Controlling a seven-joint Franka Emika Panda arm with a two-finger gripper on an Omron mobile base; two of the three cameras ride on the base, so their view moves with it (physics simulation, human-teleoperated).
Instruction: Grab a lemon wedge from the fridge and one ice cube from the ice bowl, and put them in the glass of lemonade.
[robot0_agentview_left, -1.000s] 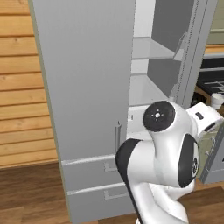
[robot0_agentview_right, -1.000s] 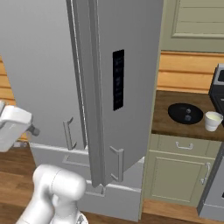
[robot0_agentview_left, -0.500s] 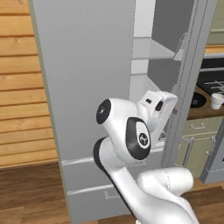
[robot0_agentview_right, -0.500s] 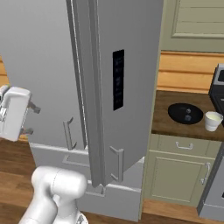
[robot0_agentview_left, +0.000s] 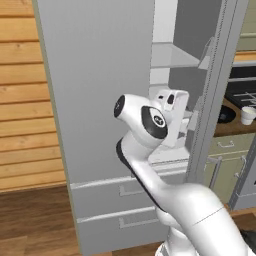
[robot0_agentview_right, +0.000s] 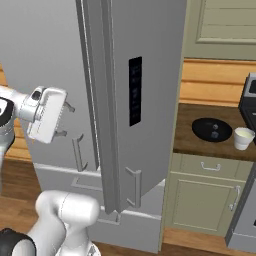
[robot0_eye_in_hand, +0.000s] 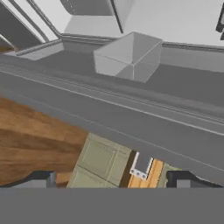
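Observation:
The tall light-grey fridge (robot0_agentview_left: 100, 75) has its right door (robot0_agentview_right: 155, 75) swung open, and white shelves (robot0_agentview_left: 172, 55) show inside. My gripper (robot0_agentview_right: 65, 120) is open and empty, held at mid-height in front of the fridge's opening (robot0_agentview_left: 186, 122). In the hand view its fingertips (robot0_eye_in_hand: 41, 178) stand wide apart, facing a door bin (robot0_eye_in_hand: 129, 57). On the counter to the right sit the black ice bowl (robot0_agentview_right: 212, 129) and the glass of lemonade (robot0_agentview_right: 243, 138) beside it. The lemon wedge is hidden. An ice cube can just be made out in the bowl.
The open door's edge, with its bar handle (robot0_agentview_right: 134, 186), juts out between my hand and the counter (robot0_agentview_right: 200, 145). Two fridge drawers (robot0_agentview_left: 115, 200) lie below. A dark stove (robot0_agentview_left: 242, 87) stands far right. Wood wall (robot0_agentview_left: 22, 100) and wood floor (robot0_agentview_left: 35, 220) lie to the left.
My arm has swung up and toward the fridge. The hand moved from the right side to the fridge's opening. The gripper stayed open.

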